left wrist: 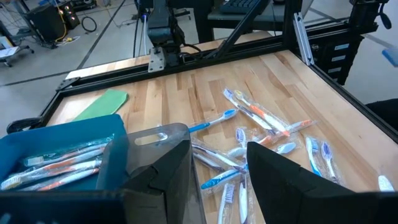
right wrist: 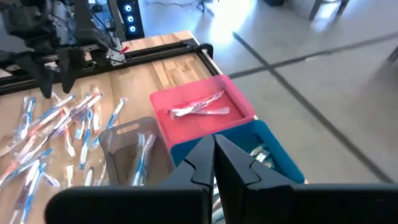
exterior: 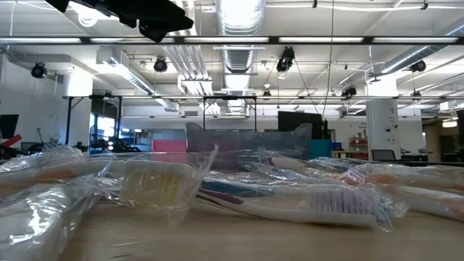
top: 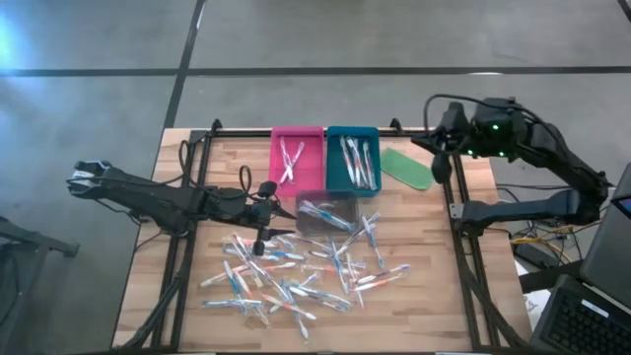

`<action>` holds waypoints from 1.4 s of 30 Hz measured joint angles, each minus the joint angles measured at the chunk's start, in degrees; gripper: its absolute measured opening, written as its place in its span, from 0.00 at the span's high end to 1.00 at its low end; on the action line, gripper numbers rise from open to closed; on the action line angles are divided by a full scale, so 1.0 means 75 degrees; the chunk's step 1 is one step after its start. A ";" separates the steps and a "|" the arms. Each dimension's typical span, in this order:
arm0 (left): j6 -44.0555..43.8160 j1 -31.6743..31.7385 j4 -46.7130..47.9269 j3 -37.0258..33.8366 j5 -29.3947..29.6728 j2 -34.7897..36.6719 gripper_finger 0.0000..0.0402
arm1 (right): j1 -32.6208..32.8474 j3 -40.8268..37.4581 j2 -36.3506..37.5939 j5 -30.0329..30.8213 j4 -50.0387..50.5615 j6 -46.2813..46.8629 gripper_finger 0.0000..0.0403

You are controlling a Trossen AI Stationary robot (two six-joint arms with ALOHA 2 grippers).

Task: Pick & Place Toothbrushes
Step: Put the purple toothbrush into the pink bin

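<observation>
Toothbrushes [top: 296, 276] lie scattered beside the clear tray [top: 326, 212]. Left gripper [top: 262, 235], jaws parted and empty, hovers near it; right gripper [right wrist: 214, 163], jaws closed and empty, hangs high near the green pad.

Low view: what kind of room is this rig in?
Likely an open lab or workshop: exposed ceiling ducts, strip lights, and monitors on benches beyond the wooden table.

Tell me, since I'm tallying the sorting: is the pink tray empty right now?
No, the pink tray already holds a few wrapped toothbrushes, seen from overhead beside the blue tray.
</observation>
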State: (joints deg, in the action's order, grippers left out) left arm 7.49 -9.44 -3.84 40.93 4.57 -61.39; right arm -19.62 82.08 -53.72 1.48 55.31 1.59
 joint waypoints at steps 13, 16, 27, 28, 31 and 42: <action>-0.0552 -0.0001 0.0005 0.0000 0.0008 0.0009 0.59 | 0.0000 -0.0006 0.0848 0.0000 0.0410 -0.0893 0.98; -0.0622 0.0001 0.0101 0.0091 0.0369 0.0067 0.59 | 0.0000 -0.0009 0.1027 0.0000 0.0599 -0.0905 0.98; -0.1982 0.0109 0.3382 0.1355 0.1457 0.0358 0.59 | 0.0000 -0.0006 0.1819 0.0000 0.0701 -0.1261 0.98; -0.2235 0.0109 0.3779 0.1500 0.1517 0.0358 0.59 | 0.0000 -0.0006 0.1900 0.0000 0.0755 -0.1243 0.98; -0.2911 0.0109 0.4775 0.1847 0.1744 0.0361 0.59 | 0.0000 -0.0006 0.2139 -0.0002 0.0775 -0.1355 0.98; -0.4849 0.0112 0.6729 0.2575 0.1940 0.0361 0.59 | -0.0001 -0.0004 0.2813 -0.0002 0.0770 -0.1581 0.98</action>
State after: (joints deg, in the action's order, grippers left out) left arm -28.88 -8.60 46.63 60.24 19.12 -58.67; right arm -19.62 82.06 -32.62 1.46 61.09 -10.26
